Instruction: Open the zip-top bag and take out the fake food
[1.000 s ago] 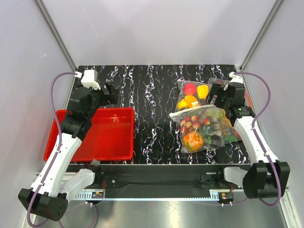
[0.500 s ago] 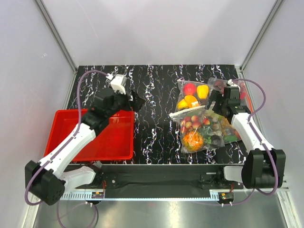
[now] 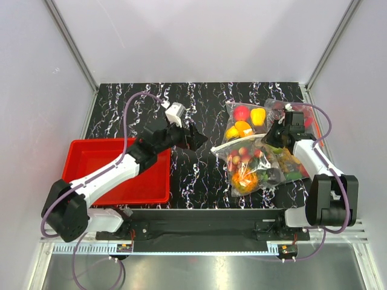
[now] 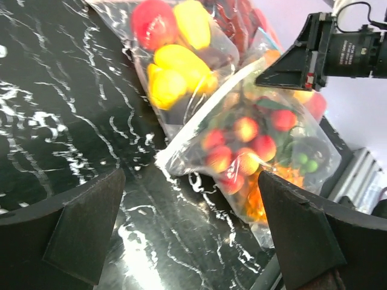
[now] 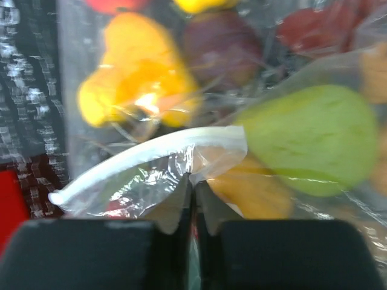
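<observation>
From above, the zip-top bag (image 3: pixel 254 163), fake food (image 3: pixel 245 175) inside, is seen right of centre. Left wrist: the left gripper (image 4: pixel 190 181) is held spread wide. Right wrist, blurred: the right gripper (image 5: pixel 192 202) seems clamped on the bag's film.

Both arms share one finish. The left arm (image 3: pixel 115 172) and the right arm (image 3: pixel 314 158) have white link shells, black joint housings and a black base block (image 3: pixel 65 214). A lilac cable (image 3: pixel 130 109) runs along each. Each wrist carries a white camera block (image 3: pixel 176 113).

The left gripper (image 3: pixel 196 140) is matte black with broad, wedge-shaped fingers (image 4: pixel 84 223). The right gripper (image 3: pixel 273 134) is black and bears a small red mark and white lettering, too small to read.
</observation>
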### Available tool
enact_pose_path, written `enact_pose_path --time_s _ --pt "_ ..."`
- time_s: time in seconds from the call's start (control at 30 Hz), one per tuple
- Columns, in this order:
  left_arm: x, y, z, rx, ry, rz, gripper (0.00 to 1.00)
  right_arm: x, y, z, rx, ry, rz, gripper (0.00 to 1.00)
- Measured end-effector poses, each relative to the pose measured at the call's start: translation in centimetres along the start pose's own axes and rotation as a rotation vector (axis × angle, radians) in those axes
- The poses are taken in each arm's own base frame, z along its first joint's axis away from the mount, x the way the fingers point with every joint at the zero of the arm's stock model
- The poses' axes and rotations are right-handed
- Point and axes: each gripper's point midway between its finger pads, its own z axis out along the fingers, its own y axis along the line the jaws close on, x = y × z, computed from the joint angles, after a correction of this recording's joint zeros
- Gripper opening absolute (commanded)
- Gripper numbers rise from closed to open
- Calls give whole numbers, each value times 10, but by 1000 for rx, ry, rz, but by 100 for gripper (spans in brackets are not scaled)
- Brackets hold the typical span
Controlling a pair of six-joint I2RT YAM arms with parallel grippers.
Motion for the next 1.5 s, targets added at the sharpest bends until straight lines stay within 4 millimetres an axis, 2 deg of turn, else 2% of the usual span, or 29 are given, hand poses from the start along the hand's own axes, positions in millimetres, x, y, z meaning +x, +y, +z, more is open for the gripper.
enact_pose_path --time_s 0.03,0.13,0.37,0.6,0.73,0.83,1.03,1.23,1.27,1.3,1.37,1.4,1.5 --pt "3 0 3 8 1 -9 98 0 6 1 -31 6 7 0" --pt "14 2 12 25 15 -37 95 -1 20 0 -105 11 21 0" --pt "44 5 34 53 65 -77 90 -7 38 -11 -189 -17 47 0" --pt "92 20 60 37 173 -111 83 -21 52 -27 -245 -77 52 0" --pt "115 31 70 16 225 -131 81 -21 57 -30 -267 -72 59 0" --pt "122 33 78 20 235 -143 80 -20 59 -31 -282 -68 65 0" --pt "120 24 94 72 211 -157 79 -18 63 -31 -309 -62 74 0" --pt "130 25 101 91 228 -177 76 -17 66 -31 -324 -58 78 0" --pt "132 25 102 91 234 -181 73 -17 66 -31 -324 -59 78 0" --pt "134 25 102 91 238 -185 58 -17 66 -32 -325 -59 78 0" --pt "136 24 104 99 244 -198 37 -18 66 -32 -326 -60 78 0" --pt "137 23 104 109 247 -202 17 -18 66 -32 -326 -60 77 0" --pt "137 15 105 154 252 -205 0 -18 66 -32 -326 -61 77 0"
